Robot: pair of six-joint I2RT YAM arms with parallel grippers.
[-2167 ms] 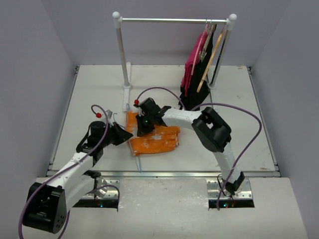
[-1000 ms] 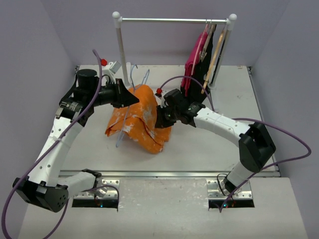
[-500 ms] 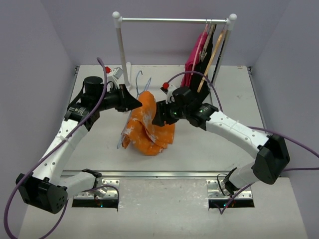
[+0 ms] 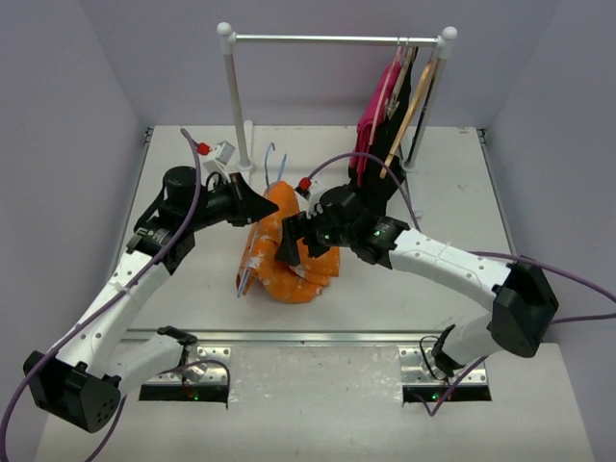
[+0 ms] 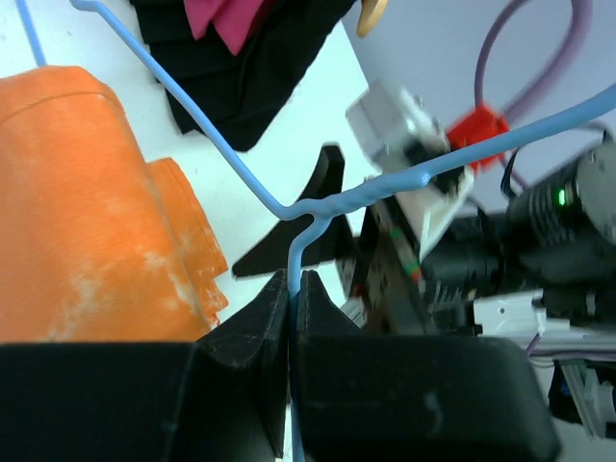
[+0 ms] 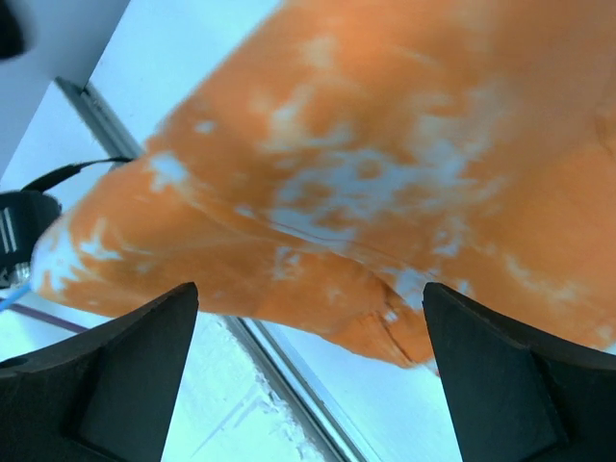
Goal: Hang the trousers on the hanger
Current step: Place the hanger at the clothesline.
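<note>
The left tool [image 4: 252, 204], on the near side of the white tube clothes rail [image 4: 327, 39] and just right of its left post, is pinched fully together on the neck of the thin pale blue wire hanger [image 5: 207, 135]. Gripping there seems meant to hold the frame up, so that cloth can hang from it.

The long bright orange trousers with white blotches [image 4: 306, 281] sit in front of the rail, nearer its left post. They are bunched over the wire, and their lower folds appear to reach the pale surface [image 4: 433, 192]. How squarely they sit on the bar I cannot tell.

The right tool [image 4: 292, 250], further right under the rail's span, faces the cloth with its jaws spread wide and nothing between them. It looks placed to tug or settle the fabric.

At the rail's right post hang a pink garment [image 4: 371, 125] and a tan wooden hanger [image 4: 404, 120], neither of them touched.
</note>
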